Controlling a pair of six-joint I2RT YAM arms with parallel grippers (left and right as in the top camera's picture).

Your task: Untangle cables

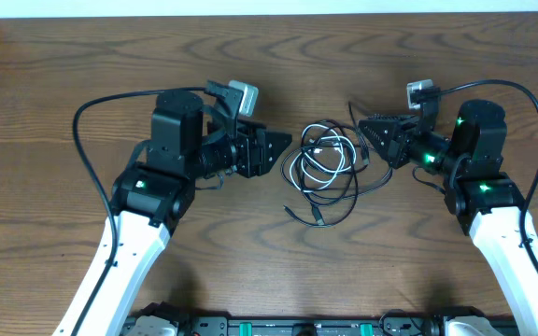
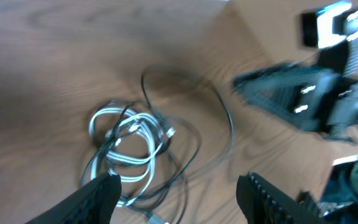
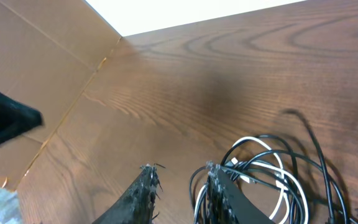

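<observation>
We see the cables point(image 1: 325, 168) heaped far from the table point(image 1: 269, 56) edges, between left pincer point(image 1: 284, 149), wide, and right pincer point(image 1: 365, 131), narrow; both empty.

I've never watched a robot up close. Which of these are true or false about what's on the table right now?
1. The cables lie in one tangled heap between the two grippers. True.
2. One cable in the heap is white. True.
3. The left gripper is clamped on a cable. False: its fingers stand wide apart and hold nothing.
4. The heap hangs over the edge of the table. False: it lies flat on the wood, well away from any edge.
5. The right gripper points away from the heap. False: its fingertips point at it.
</observation>
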